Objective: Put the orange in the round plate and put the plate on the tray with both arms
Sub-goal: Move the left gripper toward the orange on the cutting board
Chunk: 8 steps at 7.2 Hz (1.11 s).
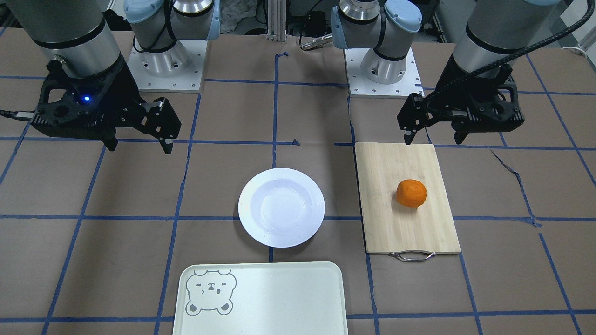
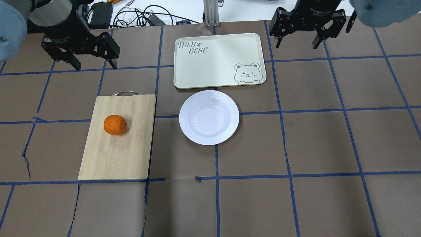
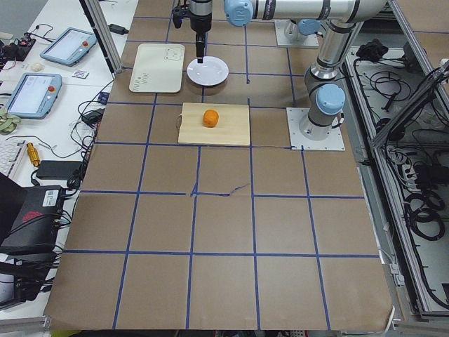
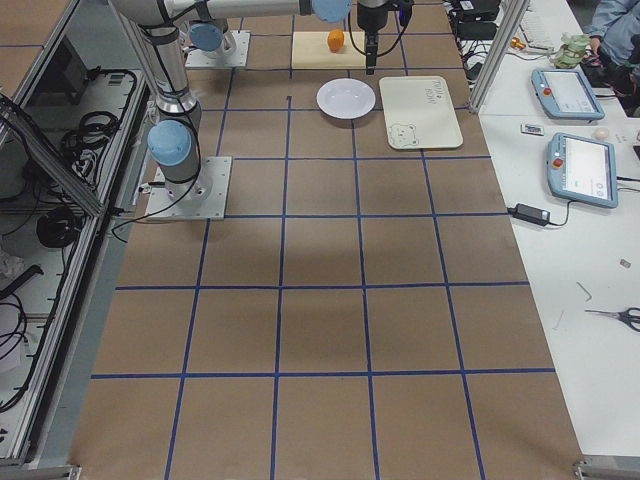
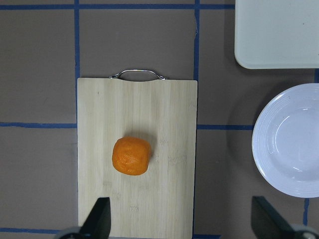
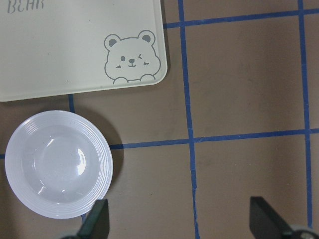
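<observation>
The orange (image 1: pixel 411 193) (image 2: pixel 115 125) (image 5: pixel 131 156) lies on a wooden cutting board. The white round plate (image 1: pixel 281 207) (image 2: pixel 209 117) (image 6: pixel 57 164) sits empty at the table's middle. Just beyond it, on the side away from the robot, lies the pale tray (image 1: pixel 279 298) (image 2: pixel 213 62) with its bear face, nothing on it. My left gripper (image 1: pixel 435 138) (image 2: pixel 95 66) hangs open and empty above the table, over the board's end nearest the robot. My right gripper (image 1: pixel 139 148) (image 2: pixel 297 45) is also open and empty, high over bare table well to the plate's side.
The cutting board (image 1: pixel 405 228) (image 2: pixel 115 154) has a metal handle (image 1: pixel 412 255) at its far end. Both arm bases (image 1: pixel 165 70) (image 1: pixel 384 70) stand at the robot's edge. Blue tape lines cross the brown table cover. A bench with tablets (image 4: pixel 575 165) stands along the table's far side.
</observation>
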### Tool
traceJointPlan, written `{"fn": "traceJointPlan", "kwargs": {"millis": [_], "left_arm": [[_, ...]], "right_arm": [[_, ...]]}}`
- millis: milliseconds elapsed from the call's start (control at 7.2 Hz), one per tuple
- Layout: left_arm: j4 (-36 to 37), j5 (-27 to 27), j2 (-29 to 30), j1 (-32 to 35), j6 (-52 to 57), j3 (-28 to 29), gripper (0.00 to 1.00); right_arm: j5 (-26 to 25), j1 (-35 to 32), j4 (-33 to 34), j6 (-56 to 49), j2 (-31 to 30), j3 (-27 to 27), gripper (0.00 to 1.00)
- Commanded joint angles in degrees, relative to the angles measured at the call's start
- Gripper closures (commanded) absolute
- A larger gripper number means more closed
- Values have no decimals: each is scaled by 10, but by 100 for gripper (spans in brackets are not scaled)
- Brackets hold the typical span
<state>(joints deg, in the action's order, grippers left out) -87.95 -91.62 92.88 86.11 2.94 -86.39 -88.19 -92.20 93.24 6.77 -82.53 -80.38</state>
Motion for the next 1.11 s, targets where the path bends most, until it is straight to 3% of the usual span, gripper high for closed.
{"fn": "traceJointPlan", "kwargs": {"millis": [0,972], "left_arm": [[-4,-1,0,0,1,-4,0],[-4,-2,-8,0,1,-19,0]], "right_arm": [[-1,0,-1,0,0,0,0],[0,1,-1,-1,1,-2,0]]}}
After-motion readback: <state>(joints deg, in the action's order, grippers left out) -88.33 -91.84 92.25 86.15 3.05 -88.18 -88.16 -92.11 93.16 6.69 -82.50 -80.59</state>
